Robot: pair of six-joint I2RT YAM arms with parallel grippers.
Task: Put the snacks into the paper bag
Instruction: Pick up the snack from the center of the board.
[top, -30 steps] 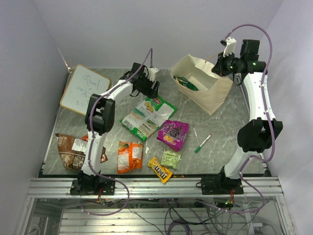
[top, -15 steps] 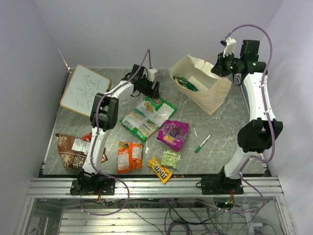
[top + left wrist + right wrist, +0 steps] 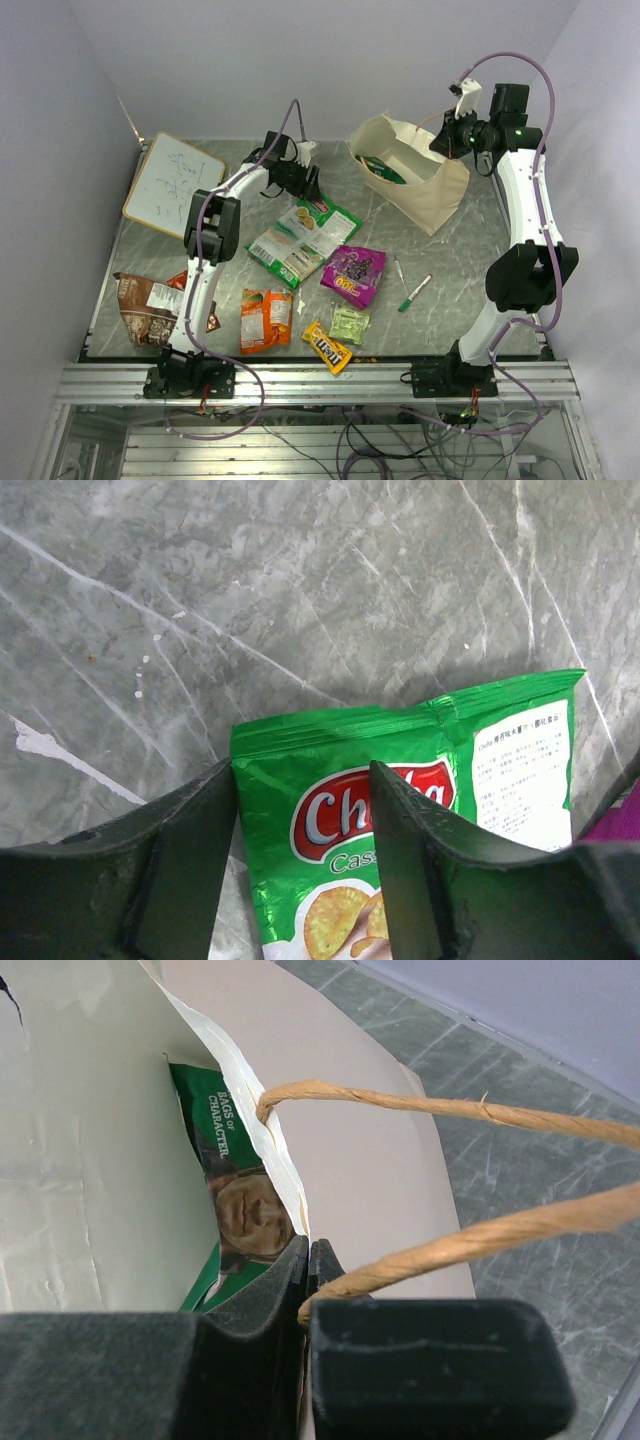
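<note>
Chips (image 3: pixel 330 750) lie between your parted left fingers (image 3: pixel 170 870), right fingers (image 3: pixel 250 1310) clench the bag (image 3: pixel 370 1180) rim; a corner-only pinch could slip

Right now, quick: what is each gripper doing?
Left gripper: open, straddling the top edge of the green snack bag.
Right gripper: shut on the rim of the paper bag.

This is a robotics lab test cell: two arms (image 3: pixel 205 240) are bolted to an aluminium rail (image 3: pixel 330 381) at the near edge of a marble-patterned table (image 3: pixel 470 270), boxed in by plain white walls (image 3: pixel 300 60), with loose cables (image 3: pixel 385 440) tangled below the rail.
</note>
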